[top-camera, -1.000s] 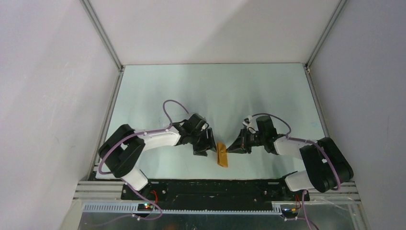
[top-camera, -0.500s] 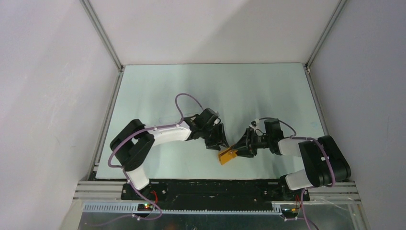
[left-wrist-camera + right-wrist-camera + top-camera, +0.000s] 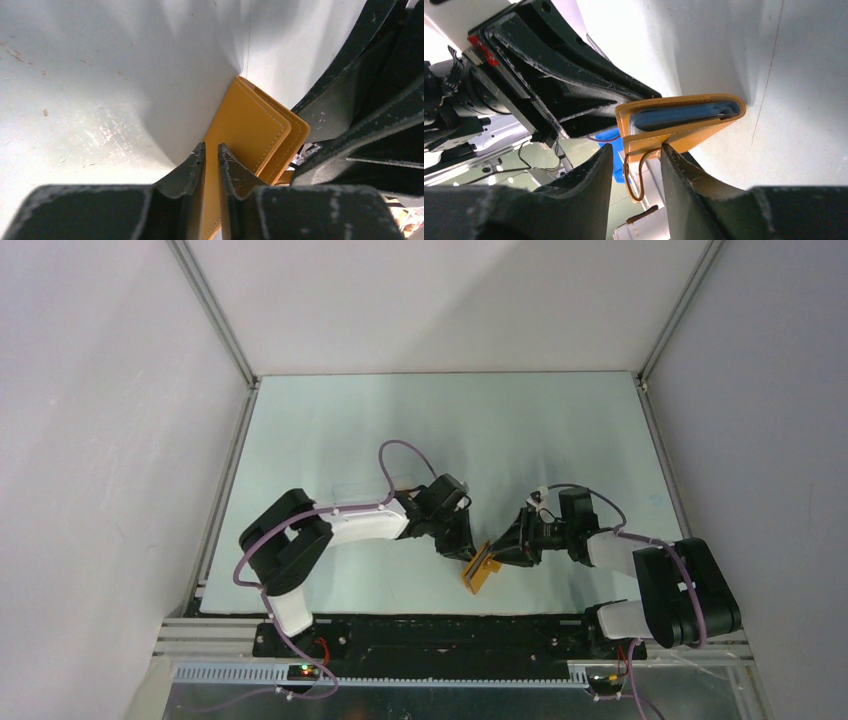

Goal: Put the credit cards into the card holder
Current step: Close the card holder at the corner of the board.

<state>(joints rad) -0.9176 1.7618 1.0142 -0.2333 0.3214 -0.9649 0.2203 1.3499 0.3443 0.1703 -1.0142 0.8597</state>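
The pale counter [image 3: 400, 430] fills the floor of a white-walled booth. The left arm [image 3: 350, 525] and the right arm [image 3: 640, 555] both reach in from its near edge and meet just right of the middle, close to that edge.

The left claw [image 3: 211, 152] has its fingers [image 3: 192, 167] almost together. An orange cover runs into the thin slit between them, so it looks pinched on that cover. The right claw [image 3: 636, 150] is parted, its fingers [image 3: 684, 175] standing clear on either side of the lower cover's corner.

The wallet [image 3: 481, 571] sits between the two claws. It is tilted up, with its fold against the counter and its open edge raised toward the claws. The covers are slightly spread, showing the blue lining [image 3: 674, 116]. A thin tab loop [image 3: 626, 167] hangs from the lower cover, in the gap of the right claw.
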